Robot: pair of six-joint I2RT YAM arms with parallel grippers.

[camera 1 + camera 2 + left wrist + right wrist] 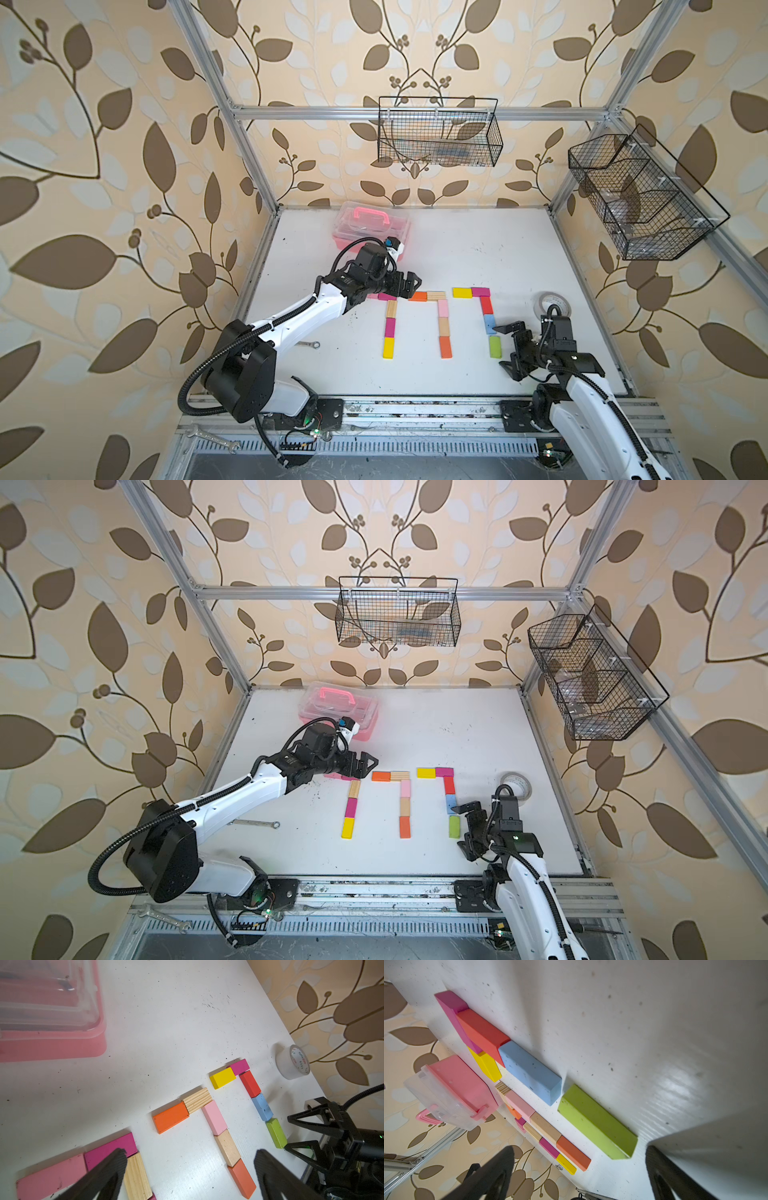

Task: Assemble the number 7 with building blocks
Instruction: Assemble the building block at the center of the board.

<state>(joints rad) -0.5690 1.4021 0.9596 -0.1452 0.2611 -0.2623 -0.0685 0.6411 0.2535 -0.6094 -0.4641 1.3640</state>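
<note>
I count three copies of the number 7 lying flat in a row across the middle of the white worktop (pixel 519 257). Each is built from five small rectangular building blocks, two in a bar and three in a stem.

In both top views the left 7 (pixel 390 327) shows its stem of plain wood, magenta and yellow but only part of its bar, because the left pincer (pixel 411 288) covers the rest. The left wrist view fills that in: a pale pink block (pixel 52 1174) and a magenta block (pixel 110 1147) lie end to end. A striped plain-wood block (pixel 136 1176) butts up under the magenta one. That pincer hovers over the bar with its jaws wide apart, gripping nothing.

The middle 7 (pixel 443 308) has an orange-and-wood bar over pink, wood and orange. The right 7 (pixel 486 305) has a yellow-and-magenta bar over red, blue and a lime-green block (pixel 495 347).

The right pincer (pixel 508 348) sits just beside that green block, jaws spread and empty. From above I cannot judge the joint there. The right wrist view shows a thin gap between the light-blue block (pixel 529 1072) and the green one.

A white roll of tape (pixel 293 1061) stands near the right 7, and it shows only in the left wrist and top views. The pink clear-lidded plastic case (pixel 370 226) sits behind the left pincer. A small steel spanner (pixel 307 344) lies on the worktop near the left arm.
</note>
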